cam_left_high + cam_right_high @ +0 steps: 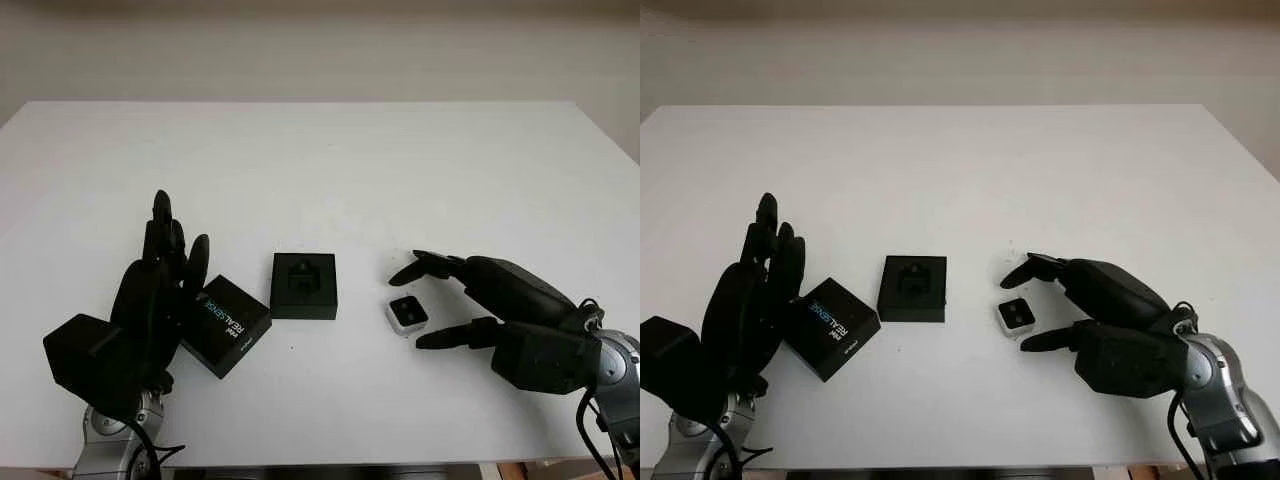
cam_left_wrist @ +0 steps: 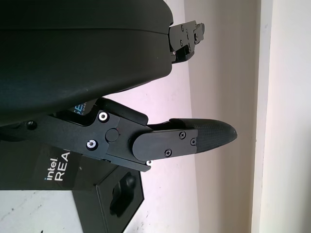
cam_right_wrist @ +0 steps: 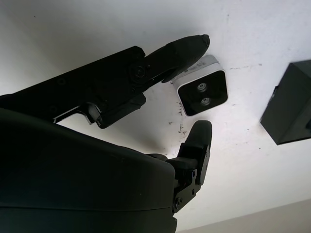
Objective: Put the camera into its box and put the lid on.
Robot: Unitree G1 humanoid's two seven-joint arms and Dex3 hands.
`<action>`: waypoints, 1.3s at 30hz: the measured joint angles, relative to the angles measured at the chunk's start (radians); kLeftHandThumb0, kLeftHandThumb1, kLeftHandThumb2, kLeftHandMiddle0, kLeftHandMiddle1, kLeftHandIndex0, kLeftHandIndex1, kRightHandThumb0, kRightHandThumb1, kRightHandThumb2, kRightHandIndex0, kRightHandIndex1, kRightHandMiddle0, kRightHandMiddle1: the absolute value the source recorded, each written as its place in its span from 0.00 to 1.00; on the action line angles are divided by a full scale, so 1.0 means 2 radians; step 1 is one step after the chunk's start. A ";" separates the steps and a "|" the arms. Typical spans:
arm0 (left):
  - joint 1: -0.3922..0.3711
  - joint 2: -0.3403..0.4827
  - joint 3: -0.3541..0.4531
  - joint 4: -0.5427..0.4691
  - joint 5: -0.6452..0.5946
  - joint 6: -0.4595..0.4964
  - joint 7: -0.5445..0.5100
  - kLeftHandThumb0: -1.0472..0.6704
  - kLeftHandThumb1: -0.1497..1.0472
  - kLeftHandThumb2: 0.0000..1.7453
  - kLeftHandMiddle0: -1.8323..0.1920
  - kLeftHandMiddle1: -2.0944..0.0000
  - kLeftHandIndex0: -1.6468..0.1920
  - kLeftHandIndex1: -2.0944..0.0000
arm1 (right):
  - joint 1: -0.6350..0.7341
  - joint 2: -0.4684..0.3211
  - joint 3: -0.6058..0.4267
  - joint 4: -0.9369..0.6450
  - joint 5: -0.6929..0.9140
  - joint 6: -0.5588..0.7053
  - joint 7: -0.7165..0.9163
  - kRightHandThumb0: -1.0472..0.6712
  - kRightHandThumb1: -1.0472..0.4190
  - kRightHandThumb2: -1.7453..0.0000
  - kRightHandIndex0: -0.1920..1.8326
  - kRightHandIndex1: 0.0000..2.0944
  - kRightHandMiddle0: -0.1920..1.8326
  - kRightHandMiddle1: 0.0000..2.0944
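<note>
Bracketing one camera [image 1: 407, 314]: right hand [image 1: 470, 300]; one box [image 1: 304, 285]; one lid [image 1: 226, 325]

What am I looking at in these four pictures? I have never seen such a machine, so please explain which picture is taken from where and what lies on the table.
This is a humanoid robot with two black three-finger hands. Two pictures come from the camera pair on its head, looking down at a white table. The other two come from cameras at its wrists, very close to each hand.

On the table lie an open black box, its lid printed "RealSense", and a small white camera with a dark face.

The left hand is open beside the lid and holds nothing. The right hand is open around the camera, with fingers on two sides of it; in the right wrist view one finger seems to touch the camera, but it is not gripped yet.
</note>
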 measured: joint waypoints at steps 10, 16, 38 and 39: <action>0.000 0.000 0.000 0.000 0.001 -0.001 -0.001 0.18 1.00 0.28 1.00 0.99 1.00 0.99 | 0.000 0.000 0.005 0.023 -0.012 -0.017 -0.024 0.28 0.12 0.97 0.23 0.03 0.24 0.37; 0.001 0.000 0.000 0.000 0.002 -0.002 -0.001 0.19 1.00 0.28 1.00 0.99 1.00 1.00 | 0.000 0.005 0.005 0.033 -0.013 -0.032 -0.044 0.31 0.12 0.97 0.25 0.04 0.29 0.41; 0.004 0.000 0.000 0.000 0.002 -0.005 -0.002 0.18 1.00 0.28 1.00 0.99 1.00 1.00 | 0.000 0.027 0.005 0.059 0.000 -0.069 -0.083 0.42 0.09 0.97 0.29 0.05 0.31 0.62; 0.004 0.000 0.000 0.000 0.002 -0.007 -0.002 0.18 1.00 0.28 1.00 0.99 1.00 1.00 | 0.000 0.027 0.005 0.059 0.001 -0.069 -0.082 0.42 0.09 0.97 0.29 0.05 0.31 0.63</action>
